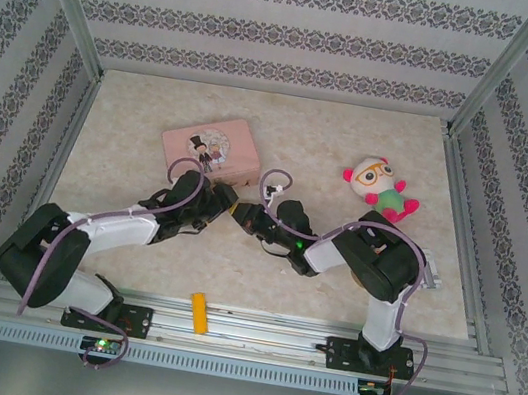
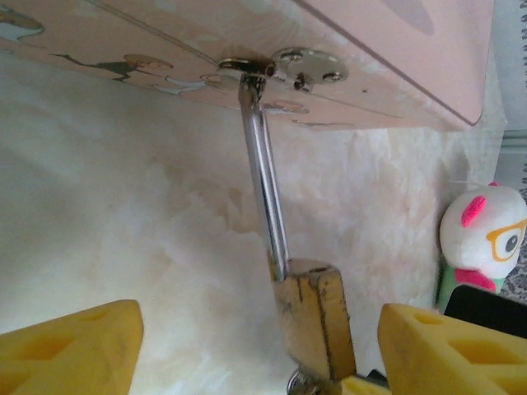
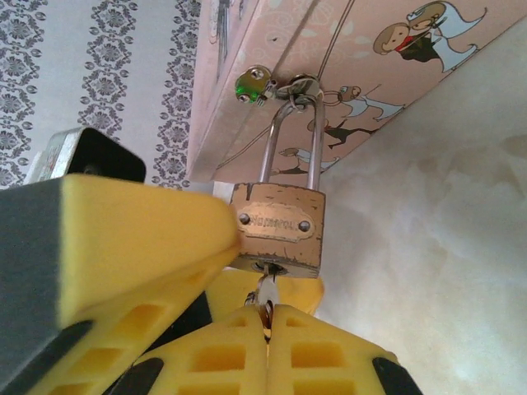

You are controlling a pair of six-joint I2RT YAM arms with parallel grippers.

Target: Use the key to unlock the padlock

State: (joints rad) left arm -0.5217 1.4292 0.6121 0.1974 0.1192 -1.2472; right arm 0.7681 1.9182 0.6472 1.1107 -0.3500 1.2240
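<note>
Below the tin (image 3: 354, 82), right end effector (image 3: 265, 319) pinches the seated key (image 3: 268, 290); wide left end effector (image 2: 259, 350) should brace padlock (image 3: 278, 226).

Lab test booth: aluminium frame (image 1: 272, 333), wallpapered panels (image 1: 292, 30), marble-look tabletop (image 1: 137, 105).

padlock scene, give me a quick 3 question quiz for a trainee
1. True or false: the key sits in the keyhole of the padlock.
2. The left gripper is: A open, a finger on either side of the padlock; B shut on the key; C shut on nothing.
3. What pink thing does the padlock hang from?
Key: 1 true; 2 A; 3 the pink tin.
</note>
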